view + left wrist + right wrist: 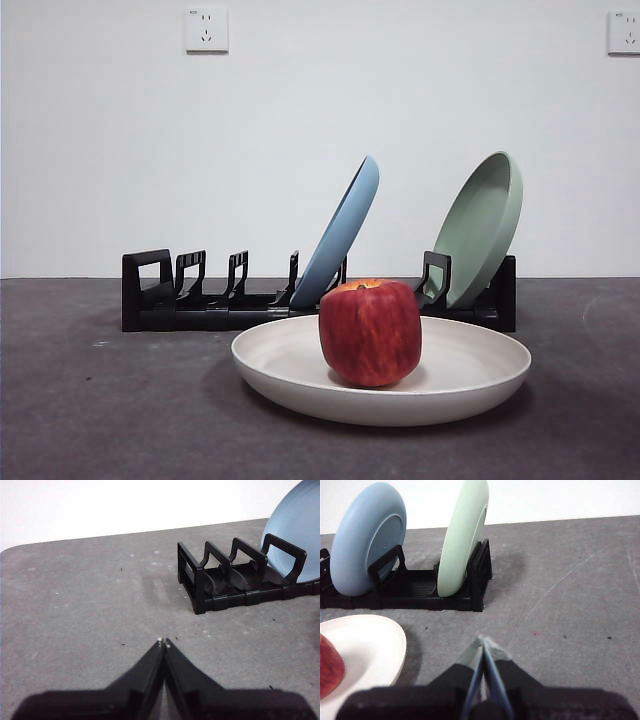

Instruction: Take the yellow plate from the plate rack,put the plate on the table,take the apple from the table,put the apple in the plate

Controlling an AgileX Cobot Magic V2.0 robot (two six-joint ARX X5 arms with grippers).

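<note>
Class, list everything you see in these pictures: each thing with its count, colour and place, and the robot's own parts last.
apple: one, dark red, in the cream plate.
cream plate: one, flat on the table, in front of the rack.
rack: one, black, behind the cream plate.
blue plate: one, leaning in the rack.
green plate: one, leaning at the rack's end.
table: one, dark grey.
wall sockets: two, white, on the wall.
left gripper: black, shut, over bare table.
right gripper: black, shut, beside the cream plate.

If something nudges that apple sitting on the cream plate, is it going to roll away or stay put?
The apple looks blocky and rests upright, so it would probably rock rather than roll freely. The yellow plate has a raised rim that would likely stop it. Its skin looks smooth, so it may slide a little.
</note>
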